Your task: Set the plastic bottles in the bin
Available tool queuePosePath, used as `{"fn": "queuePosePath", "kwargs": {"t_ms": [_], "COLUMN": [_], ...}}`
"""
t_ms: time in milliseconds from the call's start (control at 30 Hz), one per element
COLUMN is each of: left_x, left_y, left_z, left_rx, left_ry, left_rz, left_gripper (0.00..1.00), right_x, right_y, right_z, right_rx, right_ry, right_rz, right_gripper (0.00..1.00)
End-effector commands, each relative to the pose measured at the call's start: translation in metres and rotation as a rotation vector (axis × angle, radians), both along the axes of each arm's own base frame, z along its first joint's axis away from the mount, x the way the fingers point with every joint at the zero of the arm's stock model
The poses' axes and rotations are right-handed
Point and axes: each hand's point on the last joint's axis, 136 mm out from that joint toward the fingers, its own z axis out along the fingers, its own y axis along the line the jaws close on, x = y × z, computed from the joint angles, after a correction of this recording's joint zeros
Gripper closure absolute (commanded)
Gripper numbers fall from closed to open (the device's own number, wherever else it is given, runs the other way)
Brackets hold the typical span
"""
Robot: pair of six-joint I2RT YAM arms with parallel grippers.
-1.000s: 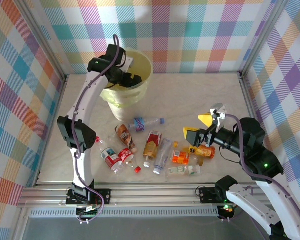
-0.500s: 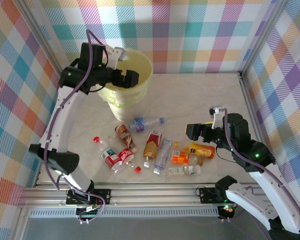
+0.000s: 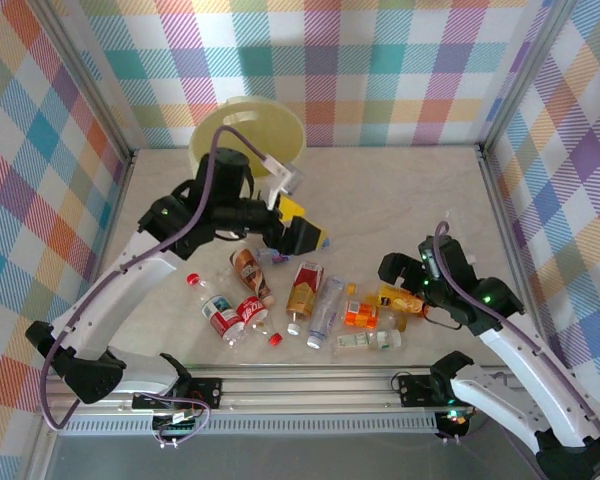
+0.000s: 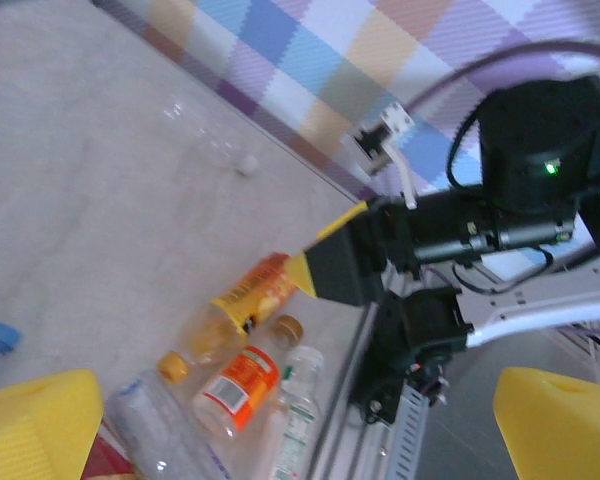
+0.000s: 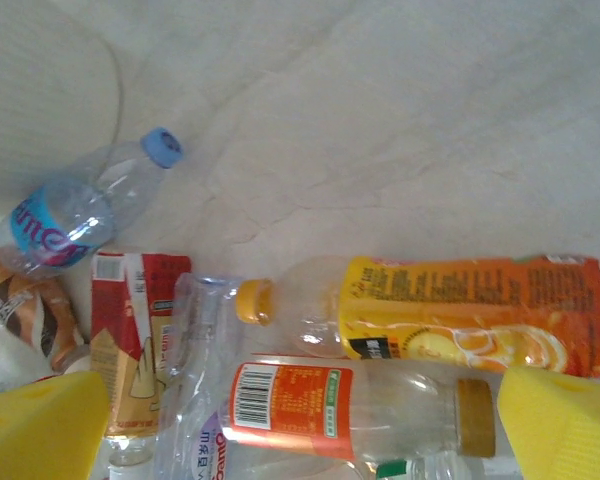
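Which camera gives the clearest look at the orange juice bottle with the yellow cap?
The right wrist view: the juice bottle lies on its side, its orange label and yellow cap close and sharp. The top external view shows it small, partly under the right arm. The left wrist view shows it blurred.

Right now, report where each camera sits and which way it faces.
Top external: fixed above and behind the robot, looking down on the table; left pincer and right pincer show.
Left wrist: faces across the table toward the right arm; own yellow fingers frame it.
Right wrist: looks down on the bottles; own yellow fingers at the bottom corners.
Shared: both wrist views catch the yellow-orange bottle.
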Motion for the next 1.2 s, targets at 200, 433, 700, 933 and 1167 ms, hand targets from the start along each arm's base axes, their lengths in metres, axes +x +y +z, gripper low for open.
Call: {"fn": "queuePosePath", "kwargs": {"t_ms": [200, 433, 700, 933, 1167], "left_x": [-0.038, -0.045, -0.044, -0.043, -0.043], "left_y": [-0.040, -0.043, -0.043, -0.044, -0.046], "left_z": [-0.045, -0.063, -0.070, -0.077, -0.086], "left_rx": [0.034, 0.088, 0.117, 0.136, 0.157], "left_ry": [0.013, 0.014, 0.008, 0.015, 0.031], "left_rz": [-0.155, -0.169, -0.164, -0.166, -0.175], "left_gripper": [0.00, 0.00, 0.00, 0.00, 0.00], "right_x": [-0.023, -0.024, -0.013, 0.004, 0.020], "right_y": [-0.025, -0.023, -0.017, -0.016, -0.021], "right_z": [-0.040, -0.069, -0.095, -0.111, -0.121], "right_rx": [0.023, 0.095, 0.180, 0.223, 0.243], "right_ry": [0.210, 0.251, 0.274, 0.263, 0.240], "right_rz": [-0.281, -0.375, -0.457, -0.503, -0.554], "right_gripper": [0.00, 0.00, 0.00, 0.00, 0.00]}}
